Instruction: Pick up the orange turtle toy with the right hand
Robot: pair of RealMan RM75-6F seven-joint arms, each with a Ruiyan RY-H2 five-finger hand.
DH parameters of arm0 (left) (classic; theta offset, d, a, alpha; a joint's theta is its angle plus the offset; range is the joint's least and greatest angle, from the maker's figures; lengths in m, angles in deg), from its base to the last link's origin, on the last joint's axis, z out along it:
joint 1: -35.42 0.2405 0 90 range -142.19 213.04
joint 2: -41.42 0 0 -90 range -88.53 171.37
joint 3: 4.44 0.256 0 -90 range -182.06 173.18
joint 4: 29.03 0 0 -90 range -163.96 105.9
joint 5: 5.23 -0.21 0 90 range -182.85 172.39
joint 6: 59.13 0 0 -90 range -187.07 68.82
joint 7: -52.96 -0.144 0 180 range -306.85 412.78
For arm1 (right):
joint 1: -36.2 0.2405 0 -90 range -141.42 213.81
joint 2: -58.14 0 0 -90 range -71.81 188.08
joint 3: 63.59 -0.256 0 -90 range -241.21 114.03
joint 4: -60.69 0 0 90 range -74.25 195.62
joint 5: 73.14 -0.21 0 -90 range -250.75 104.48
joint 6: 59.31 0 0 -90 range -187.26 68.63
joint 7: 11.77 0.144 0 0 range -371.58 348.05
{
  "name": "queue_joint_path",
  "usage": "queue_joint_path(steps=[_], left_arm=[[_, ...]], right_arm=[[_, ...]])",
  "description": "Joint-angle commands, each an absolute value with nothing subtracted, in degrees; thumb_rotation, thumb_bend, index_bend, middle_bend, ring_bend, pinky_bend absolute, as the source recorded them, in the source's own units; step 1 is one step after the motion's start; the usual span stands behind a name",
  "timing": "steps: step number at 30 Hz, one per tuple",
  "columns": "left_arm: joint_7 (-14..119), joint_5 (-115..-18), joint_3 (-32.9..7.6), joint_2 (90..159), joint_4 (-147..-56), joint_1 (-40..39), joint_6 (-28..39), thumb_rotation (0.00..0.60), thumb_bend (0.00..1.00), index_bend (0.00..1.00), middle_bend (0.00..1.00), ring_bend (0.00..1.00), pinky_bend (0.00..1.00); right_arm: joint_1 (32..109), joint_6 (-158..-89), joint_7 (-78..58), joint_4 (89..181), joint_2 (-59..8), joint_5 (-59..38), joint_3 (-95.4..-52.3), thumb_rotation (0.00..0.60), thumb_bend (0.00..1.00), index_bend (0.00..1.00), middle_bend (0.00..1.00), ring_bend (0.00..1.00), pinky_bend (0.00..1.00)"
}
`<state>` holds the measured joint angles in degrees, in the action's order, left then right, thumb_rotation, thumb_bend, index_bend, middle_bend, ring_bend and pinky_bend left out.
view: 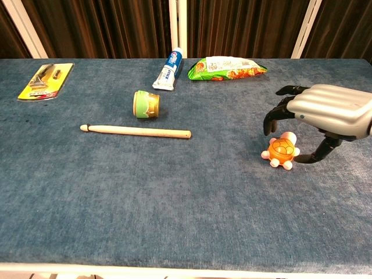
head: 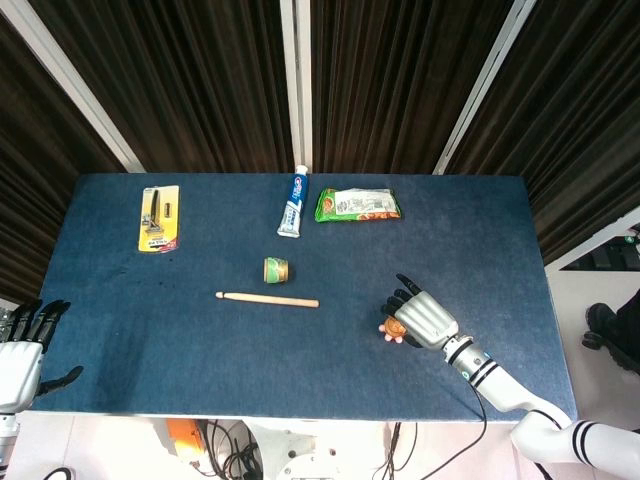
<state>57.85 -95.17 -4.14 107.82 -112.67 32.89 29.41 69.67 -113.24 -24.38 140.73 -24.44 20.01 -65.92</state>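
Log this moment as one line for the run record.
phase: reach | right hand: open, over orange turtle toy, not gripping | left hand: idle at table edge | toy: on table

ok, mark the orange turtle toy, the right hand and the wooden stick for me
orange turtle toy (view: 281, 149), chest view, on the orange shell.
right hand (view: 325, 110), chest view, on the silver back of the hand, above the toy.
wooden stick (view: 136, 131), chest view, mid-shaft, lying flat on the blue cloth.
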Motion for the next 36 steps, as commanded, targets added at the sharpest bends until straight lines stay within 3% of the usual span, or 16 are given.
queue_joint_path(steps=[1,8,13,18,24,27,34,36], left_arm=[[58.09,-95.19,-4.1,107.84,-112.47,32.96,29.45,0.6,0.12,0.11,0.08,0.0,0.01],[59.05,-95.42,-3.87,108.02,-111.71,32.99,29.28,0.6,0.12,0.11,0.08,0.0,0.01],[59.41,-95.34,-3.89,108.17,-111.33,33.02,29.21,0.6,0.12,0.11,0.08,0.0,0.01],[59.59,-95.2,-3.96,108.21,-111.14,33.04,29.18,0.6,0.12,0.11,0.08,0.0,0.01],[59.86,-95.13,-3.97,108.26,-110.88,33.02,29.03,0.6,0.12,0.11,0.08,0.0,0.01],[59.96,-95.15,-3.98,108.27,-110.78,33.04,29.08,0.6,0.12,0.11,0.08,0.0,0.01],[59.95,-95.19,-3.96,108.33,-110.71,33.02,29.01,0.6,0.12,0.11,0.08,0.0,0.01],[59.87,-95.21,-3.96,108.32,-110.77,32.95,28.9,0.6,0.12,0.11,0.08,0.0,0.01]], right_arm=[[70.12,-112.86,-24.86,140.44,-25.04,19.65,-65.74,0.6,0.15,0.35,0.32,0.25,0.0],[70.51,-112.52,-26.11,140.25,-25.57,18.22,-65.25,0.6,0.16,0.37,0.33,0.25,0.01],[70.88,-112.26,-26.35,139.89,-26.06,17.37,-65.1,0.6,0.17,0.42,0.39,0.3,0.06],[70.99,-113.29,-26.48,138.7,-27.61,17.19,-65.06,0.6,0.27,0.6,0.53,0.5,0.22],[70.5,-115.99,-26.27,136.15,-29.84,18.09,-64.61,0.6,0.42,0.88,0.75,0.74,0.42],[70.11,-117.65,-25.95,134.72,-30.6,18.5,-64.54,0.6,0.49,0.99,0.83,0.83,0.47],[69.17,-119.6,-25.91,132.66,-30.89,16.99,-65.27,0.6,0.52,1.0,0.87,0.86,0.48],[68.82,-120.48,-25.45,131.4,-31.13,16.36,-65.8,0.6,0.45,0.98,0.84,0.84,0.41]])
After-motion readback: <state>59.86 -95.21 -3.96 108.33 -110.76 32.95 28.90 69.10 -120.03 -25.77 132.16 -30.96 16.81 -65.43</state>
